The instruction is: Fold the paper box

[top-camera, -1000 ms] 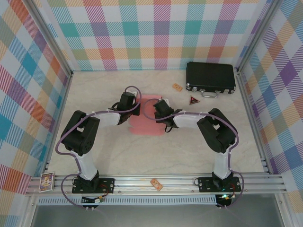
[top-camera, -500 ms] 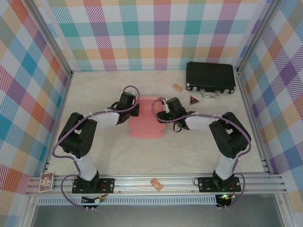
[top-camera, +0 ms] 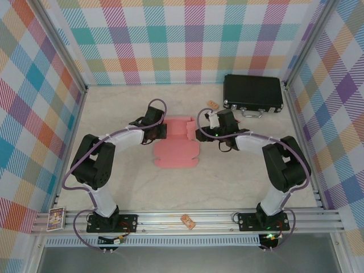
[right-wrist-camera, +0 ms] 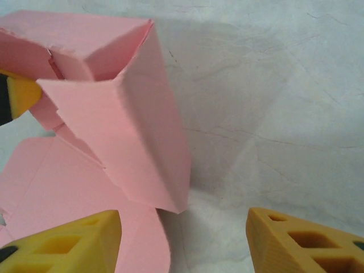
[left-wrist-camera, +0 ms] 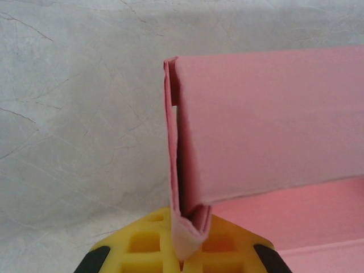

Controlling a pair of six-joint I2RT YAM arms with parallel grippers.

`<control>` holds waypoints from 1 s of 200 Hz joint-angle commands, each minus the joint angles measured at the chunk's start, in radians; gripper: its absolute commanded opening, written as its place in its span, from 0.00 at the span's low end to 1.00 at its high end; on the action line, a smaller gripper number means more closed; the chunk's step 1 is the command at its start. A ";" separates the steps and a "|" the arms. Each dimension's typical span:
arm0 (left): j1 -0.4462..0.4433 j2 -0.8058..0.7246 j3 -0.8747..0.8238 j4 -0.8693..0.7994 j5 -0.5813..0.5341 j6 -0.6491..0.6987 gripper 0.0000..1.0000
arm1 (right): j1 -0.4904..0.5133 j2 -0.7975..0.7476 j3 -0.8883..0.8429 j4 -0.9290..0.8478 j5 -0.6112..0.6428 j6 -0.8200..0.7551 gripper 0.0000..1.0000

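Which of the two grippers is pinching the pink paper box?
The left gripper: its jaws are shut on a folded edge of the paper box. The right gripper stands open, gripping nothing.

Salmon-pink paper box [top-camera: 177, 152], black case [top-camera: 253, 92]

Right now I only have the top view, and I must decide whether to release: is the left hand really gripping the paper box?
Observer: Yes. In the left wrist view the left hand is shut on a doubled corner of the paper box.
Operator: Is that side folded up or lying flat?
Observer: Folded up. The right wrist view shows it raised and hollow inside, with the rest of the sheet flat beneath.
Operator: Is the right hand holding anything?
Observer: No. The right hand is open with nothing between its fingers, and the raised side is just ahead of it.
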 commanded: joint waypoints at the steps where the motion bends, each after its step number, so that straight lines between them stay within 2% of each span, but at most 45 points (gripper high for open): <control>1: -0.011 0.035 -0.012 -0.147 0.024 -0.019 0.00 | -0.024 0.048 0.027 0.089 -0.159 0.019 0.60; 45: -0.011 0.041 -0.002 -0.152 0.028 -0.019 0.00 | -0.021 0.157 0.104 0.134 -0.270 0.004 0.60; 72: -0.011 0.050 0.011 -0.165 0.023 -0.022 0.00 | -0.006 0.162 0.113 0.142 -0.248 -0.014 0.61; 84: -0.011 0.051 0.015 -0.167 0.026 -0.023 0.00 | -0.001 0.173 0.130 0.124 -0.239 -0.022 0.58; 141: -0.011 0.052 0.049 -0.229 0.065 -0.054 0.00 | 0.051 0.209 0.214 0.041 -0.087 -0.051 0.42; 200: -0.011 0.082 0.116 -0.323 0.128 -0.092 0.00 | 0.091 0.247 0.299 -0.081 0.073 -0.075 0.30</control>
